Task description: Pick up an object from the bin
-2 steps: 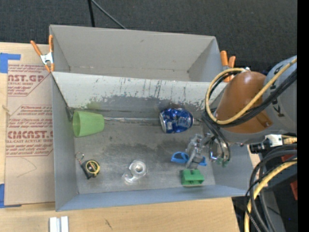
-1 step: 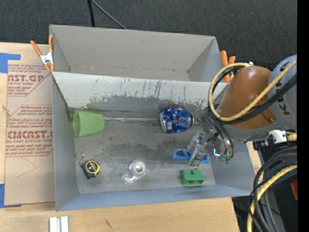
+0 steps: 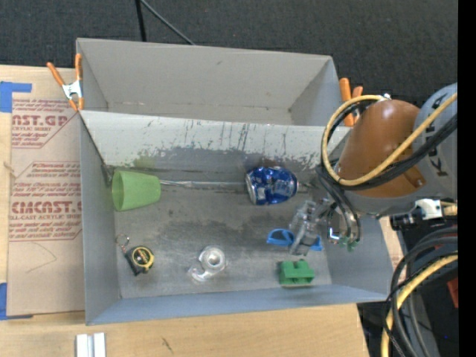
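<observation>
At the right of the bin (image 3: 223, 218), the gripper (image 3: 303, 236) is held over a small blue piece (image 3: 278, 237), probably for grasping. Whether it is parted cannot be told.

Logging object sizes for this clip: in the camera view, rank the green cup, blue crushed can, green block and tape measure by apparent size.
1. green cup and blue crushed can: about alike, so not ranked against each other.
2. green block.
3. tape measure, only slightly smaller than the block.
</observation>
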{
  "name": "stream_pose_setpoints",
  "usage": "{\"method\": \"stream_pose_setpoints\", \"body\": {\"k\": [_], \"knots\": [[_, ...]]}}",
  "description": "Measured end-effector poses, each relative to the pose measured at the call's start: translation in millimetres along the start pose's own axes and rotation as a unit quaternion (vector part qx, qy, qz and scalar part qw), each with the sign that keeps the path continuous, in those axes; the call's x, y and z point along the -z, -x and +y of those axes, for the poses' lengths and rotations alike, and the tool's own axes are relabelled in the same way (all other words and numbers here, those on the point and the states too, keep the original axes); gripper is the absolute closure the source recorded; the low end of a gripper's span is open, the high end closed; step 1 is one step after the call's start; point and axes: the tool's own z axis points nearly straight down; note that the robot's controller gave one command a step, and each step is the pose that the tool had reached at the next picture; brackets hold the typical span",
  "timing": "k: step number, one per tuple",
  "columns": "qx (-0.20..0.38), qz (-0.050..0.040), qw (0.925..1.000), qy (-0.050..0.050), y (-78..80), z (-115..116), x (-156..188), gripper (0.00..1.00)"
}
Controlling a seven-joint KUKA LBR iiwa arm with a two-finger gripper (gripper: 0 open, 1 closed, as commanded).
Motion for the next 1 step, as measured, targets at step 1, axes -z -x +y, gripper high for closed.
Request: {"method": "stream_pose_setpoints", "body": {"k": [1], "knots": [[0.001,-0.0008,1.0000,0.000,0.6,1.1,19.4,1.00]]}}
